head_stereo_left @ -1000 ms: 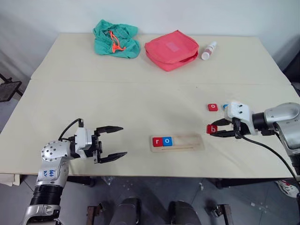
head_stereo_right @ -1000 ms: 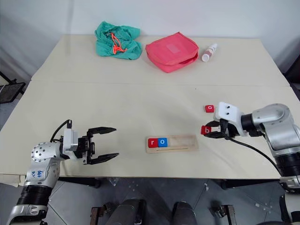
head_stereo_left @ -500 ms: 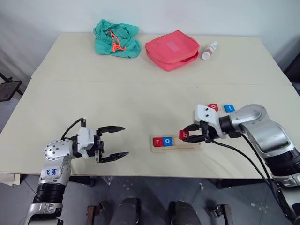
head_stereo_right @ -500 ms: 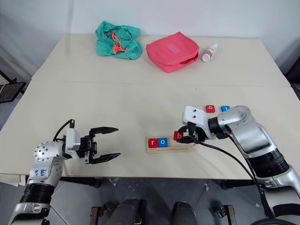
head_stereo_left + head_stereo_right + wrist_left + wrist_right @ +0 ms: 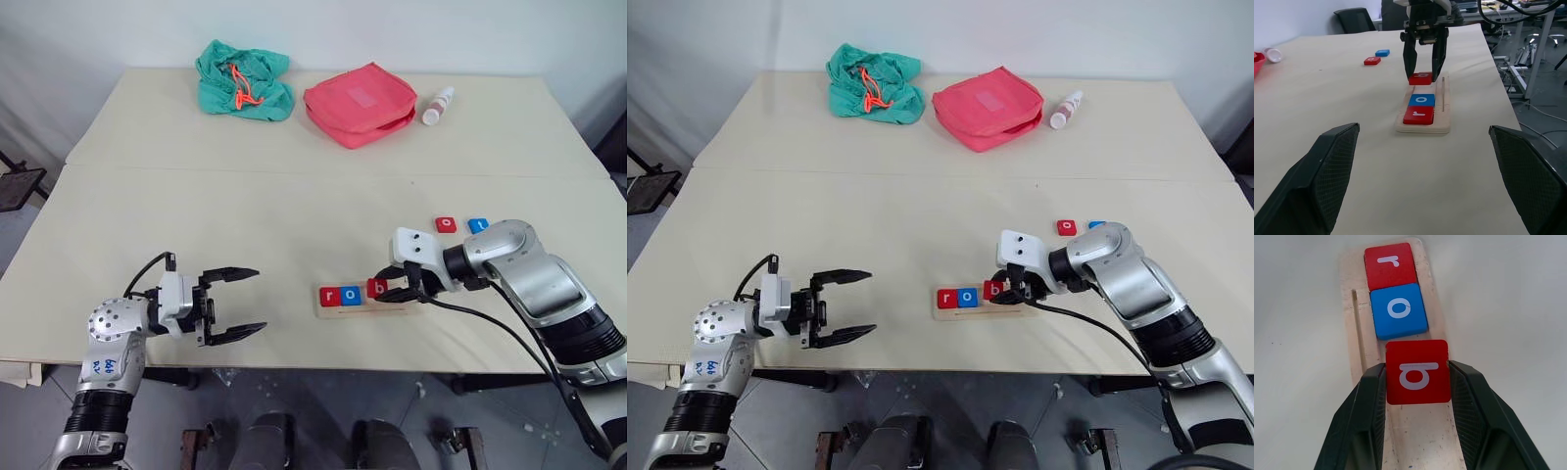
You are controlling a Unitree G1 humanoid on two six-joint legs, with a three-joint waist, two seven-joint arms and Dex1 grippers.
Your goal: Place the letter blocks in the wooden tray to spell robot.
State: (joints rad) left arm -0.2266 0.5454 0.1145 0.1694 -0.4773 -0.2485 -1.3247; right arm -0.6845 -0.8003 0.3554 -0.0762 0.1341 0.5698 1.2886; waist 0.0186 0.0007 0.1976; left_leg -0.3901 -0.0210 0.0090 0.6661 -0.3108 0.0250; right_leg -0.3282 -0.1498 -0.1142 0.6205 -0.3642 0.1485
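- Cream tabletop (image 5: 294, 215) carries a green cloth bag (image 5: 243, 80), a pink pouch (image 5: 359, 103) and a small white bottle (image 5: 436, 106) along its far edge.
- Near the front edge lies the wooden tray (image 5: 404, 303), with a red "r" block (image 5: 328, 296) and a blue "o" block (image 5: 350, 295) seated side by side at its left end.
- The right gripper (image 5: 384, 287) clenches a red "b" block (image 5: 1418, 371), holding it over the tray just beside the blue "o".
- A red "o" block (image 5: 446, 224) and a blue block (image 5: 477, 225) rest on the table beyond the tray.
- The left gripper (image 5: 235, 305) hovers to the tray's left, fingers spread and holding nothing.
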